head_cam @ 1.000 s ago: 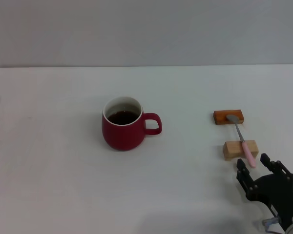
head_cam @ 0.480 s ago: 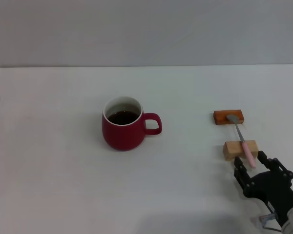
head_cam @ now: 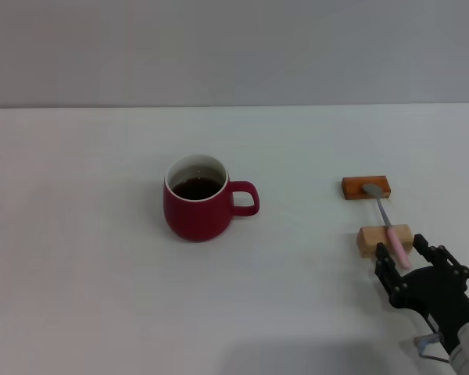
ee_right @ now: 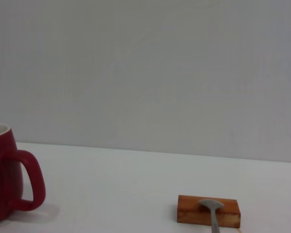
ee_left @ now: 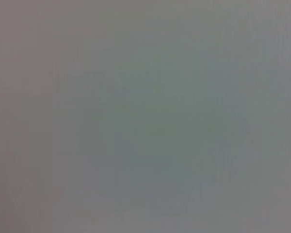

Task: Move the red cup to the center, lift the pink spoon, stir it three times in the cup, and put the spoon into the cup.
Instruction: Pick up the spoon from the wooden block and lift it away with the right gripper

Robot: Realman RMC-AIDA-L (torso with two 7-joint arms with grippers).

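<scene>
Right gripper was brought up to the pink handle end of the spoon; cup was left untouched.

Compared with a second earlier, the black right gripper was seen further forward, its fingers spread wide on either side of the handle tip, nothing gripped yet. One small slim spoon with a silver metal bowl and pale pink handle was laid across two blocks: bowl on the orange-brown wooden block, handle on the tan wooden block. One rounded dark red ceramic mug with dark liquid was stood near the middle of the white table, handle towards the spoon, position unchanged. The left gripper was not seen in any view.
</scene>
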